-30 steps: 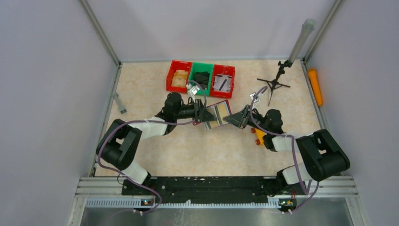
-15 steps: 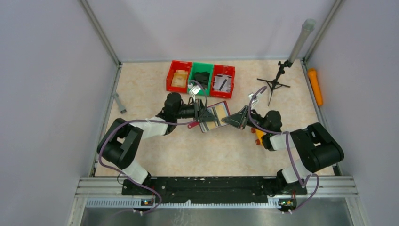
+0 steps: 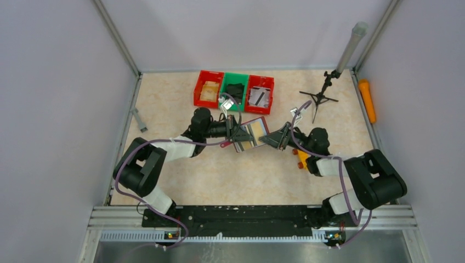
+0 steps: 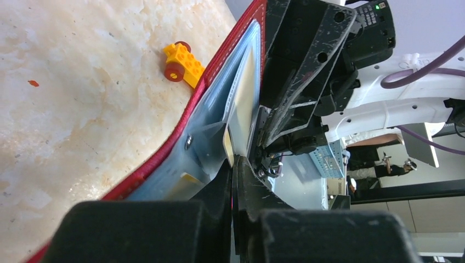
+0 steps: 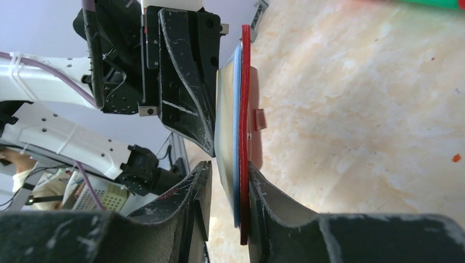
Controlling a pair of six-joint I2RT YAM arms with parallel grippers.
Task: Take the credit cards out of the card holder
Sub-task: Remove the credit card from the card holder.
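The maroon card holder point(image 3: 251, 134) hangs open above the table between both arms, with shiny blue sleeves and cream credit cards point(image 4: 245, 90) showing inside. My left gripper point(image 3: 237, 135) is shut on its left edge; in the left wrist view a thin red sliver sits between the pressed fingers of the left gripper point(image 4: 233, 170). My right gripper point(image 3: 272, 138) straddles the holder's right edge. In the right wrist view the card holder point(image 5: 244, 109) rests against one finger of the right gripper point(image 5: 227, 178), with a gap to the other, so that gripper is open.
Two red bins point(image 3: 208, 87) and a green bin point(image 3: 234, 89) stand behind the holder. A yellow toy brick car point(image 3: 301, 159) lies by the right arm. A small black tripod point(image 3: 318, 98) and an orange object point(image 3: 366, 98) are at the back right.
The left gripper has closed onto the card holder's edge. The right gripper's jaws have parted from their grip on the other edge. The holder has barely moved.
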